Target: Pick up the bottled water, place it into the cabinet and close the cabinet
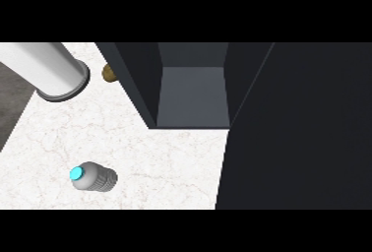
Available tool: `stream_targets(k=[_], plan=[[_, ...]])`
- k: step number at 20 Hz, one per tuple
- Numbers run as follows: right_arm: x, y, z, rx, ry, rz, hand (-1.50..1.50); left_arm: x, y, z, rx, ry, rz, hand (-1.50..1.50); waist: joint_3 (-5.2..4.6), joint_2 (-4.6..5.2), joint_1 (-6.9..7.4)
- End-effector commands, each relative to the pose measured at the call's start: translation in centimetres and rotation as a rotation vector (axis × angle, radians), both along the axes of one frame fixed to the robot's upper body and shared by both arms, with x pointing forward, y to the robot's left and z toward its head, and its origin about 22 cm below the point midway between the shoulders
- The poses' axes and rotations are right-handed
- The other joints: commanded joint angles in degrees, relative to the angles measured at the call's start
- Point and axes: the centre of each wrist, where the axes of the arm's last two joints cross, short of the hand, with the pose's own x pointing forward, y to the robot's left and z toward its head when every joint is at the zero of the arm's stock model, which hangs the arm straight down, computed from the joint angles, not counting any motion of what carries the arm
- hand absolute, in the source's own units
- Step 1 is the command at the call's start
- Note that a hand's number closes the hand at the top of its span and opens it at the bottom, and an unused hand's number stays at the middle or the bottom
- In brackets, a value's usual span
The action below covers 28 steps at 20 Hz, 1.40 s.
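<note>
One bottle (92, 176) stood on the white marble table (160, 152) at near left, seen from above with its cyan cap toward the view. Far right of it, the dark cabinet (190, 93) stood open, its grey inside bare. A white cylinder (51, 69) crossed the far left corner. Neither hand showed, so their state could not be told.

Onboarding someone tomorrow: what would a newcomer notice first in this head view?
Probably the dark open cabinet filling the upper middle and right, its grey inside bare. Next, the small grey bottled water with a bright cyan cap, seen from above, on the white marble counter at lower left. A thick white cylinder slants in at upper left.
</note>
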Motion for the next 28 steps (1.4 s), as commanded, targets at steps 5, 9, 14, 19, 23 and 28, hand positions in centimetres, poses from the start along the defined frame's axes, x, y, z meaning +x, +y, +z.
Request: stream_targets(k=[5, 9, 14, 19, 23, 28], plan=[[-2.0, -0.5, 1.0, -0.049, -0.077, -0.063, -1.5, 2.5, 2.3, -3.1, -0.039, 0.013, 0.044, -1.5, 0.0, 0.03, -0.43], [-3.1, -0.7, 2.2, -0.055, -0.083, -0.041, -1.5, 4.8, 2.5, -5.2, -0.062, 0.036, 0.093, -1.5, -0.06, 0.15, -1.26], [-2.1, 0.2, 1.6, -0.049, -0.074, -0.058, -1.5, 4.9, 5.5, -6.7, -0.047, 0.06, 0.087, -1.5, -0.01, 0.14, -0.27], [-1.6, 0.9, 0.9, -0.076, -0.059, -0.039, -1.5, 6.8, 5.2, -8.1, -0.081, 0.08, 0.053, -1.5, 0.05, 0.24, -0.41], [-2.2, -0.5, 1.8, -0.072, -0.071, -0.054, -1.5, 8.1, 5.4, -11.7, -0.086, 0.125, 0.033, -1.5, 0.03, 0.25, -0.64], [-2.8, 0.7, 1.2, -0.065, -0.078, -0.06, -1.5, 9.0, 4.5, -13.8, -0.068, 0.115, 0.034, -1.5, 0.01, 0.14, -0.59]])
